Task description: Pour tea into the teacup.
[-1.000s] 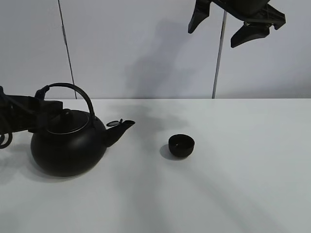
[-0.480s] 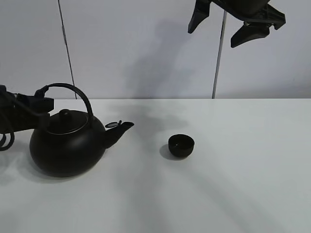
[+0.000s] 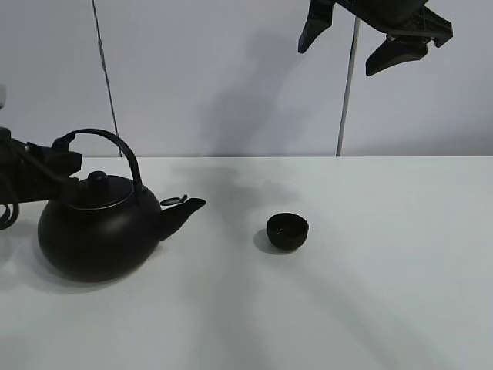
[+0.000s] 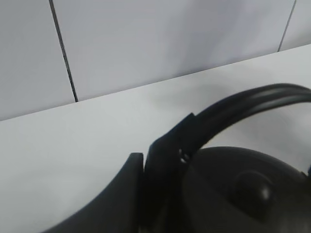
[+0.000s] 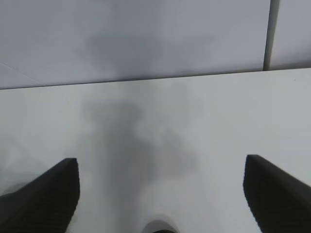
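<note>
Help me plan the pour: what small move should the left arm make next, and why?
Probably lift the kettle and carry it toward the teacup: the left end effector grips its handle, yet the spout sits well short of the cup.

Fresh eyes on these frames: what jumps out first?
A big black kettle sits at the left of the table, with the left gripper on its arched handle. A tiny black teacup stands apart near the middle. The right gripper hangs open high above.
</note>
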